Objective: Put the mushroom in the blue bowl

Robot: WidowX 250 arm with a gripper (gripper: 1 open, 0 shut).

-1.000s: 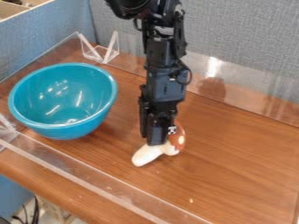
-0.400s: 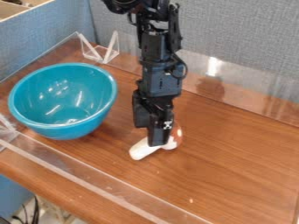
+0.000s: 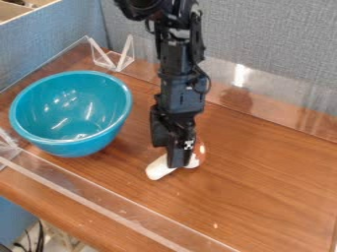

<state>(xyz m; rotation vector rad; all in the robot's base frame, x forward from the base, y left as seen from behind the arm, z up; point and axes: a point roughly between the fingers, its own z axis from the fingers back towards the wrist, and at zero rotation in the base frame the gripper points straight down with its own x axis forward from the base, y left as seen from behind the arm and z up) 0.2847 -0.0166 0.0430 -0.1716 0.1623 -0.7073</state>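
The mushroom (image 3: 164,171) lies on its side on the wooden table, cream stem pointing to the front left, reddish-brown cap partly hidden behind a finger. My gripper (image 3: 172,153) points down over it, open, with its black fingers (image 3: 157,138) standing on either side of the cap end. I cannot tell whether they touch it. The blue bowl (image 3: 79,141) sits to the left on the table, a short gap from the gripper, upright, with only reflections showing inside.
Clear acrylic walls (image 3: 79,197) run along the table's front and back edges. Clear angled stands (image 3: 110,54) sit at the back left by the grey-blue partition. Bare wood (image 3: 263,187) stretches to the right of the arm.
The jaws have spread apart from their narrow shut stance around the mushroom. The mushroom has settled slightly left on the table. The arm has kept its place.
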